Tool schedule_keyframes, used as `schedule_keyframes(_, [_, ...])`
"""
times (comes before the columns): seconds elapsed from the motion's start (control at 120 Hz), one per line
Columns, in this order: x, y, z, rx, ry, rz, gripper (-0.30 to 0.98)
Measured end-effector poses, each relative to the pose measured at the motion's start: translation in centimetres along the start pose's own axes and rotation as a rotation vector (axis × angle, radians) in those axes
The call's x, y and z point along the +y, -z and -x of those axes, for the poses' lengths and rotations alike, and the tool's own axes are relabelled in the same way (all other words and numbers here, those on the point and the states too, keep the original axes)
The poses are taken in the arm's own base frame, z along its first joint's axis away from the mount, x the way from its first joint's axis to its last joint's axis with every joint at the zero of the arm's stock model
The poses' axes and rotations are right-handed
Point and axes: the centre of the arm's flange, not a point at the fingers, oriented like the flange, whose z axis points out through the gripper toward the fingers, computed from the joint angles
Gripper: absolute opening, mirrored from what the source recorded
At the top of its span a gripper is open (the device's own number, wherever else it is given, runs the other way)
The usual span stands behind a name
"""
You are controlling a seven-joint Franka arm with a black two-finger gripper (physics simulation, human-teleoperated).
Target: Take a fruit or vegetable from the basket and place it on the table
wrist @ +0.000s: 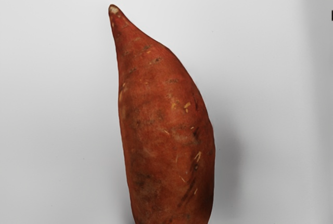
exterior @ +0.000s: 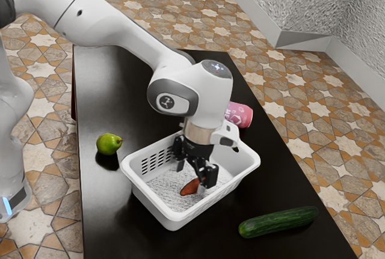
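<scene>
In the exterior view my gripper (exterior: 191, 175) points down inside the white basket (exterior: 175, 218), its two black fingers standing apart. An orange-red sweet potato (exterior: 189, 187) lies on the basket's floor just under and between them, partly hidden by the finger on the exterior view's right. No grip on it from two sides is visible. Seen from my hand, the sweet potato (wrist: 165, 130) lies lengthwise beneath the gripper, its narrow tip pointing away and its thick end cut off at the picture's edge.
On the dark table (exterior: 114, 223), a green pear (exterior: 109, 143) sits beside the basket toward the exterior view's left. A cucumber (exterior: 278, 221) lies near the lower right of that view. Behind the basket and arm is a pink can (exterior: 240, 115). The basket's raised walls surround the fingers.
</scene>
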Motion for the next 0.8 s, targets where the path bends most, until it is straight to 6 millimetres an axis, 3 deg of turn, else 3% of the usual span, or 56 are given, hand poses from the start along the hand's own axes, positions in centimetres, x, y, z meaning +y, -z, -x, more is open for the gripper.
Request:
schedule_keyframes(0.317, [0.3,-1.7,-0.8,0.005,0.005,-0.003,0.62])
schedule_keyframes(0.8, [-0.1,-2.6,-1.7,0.016,0.016,-0.009,0.27])
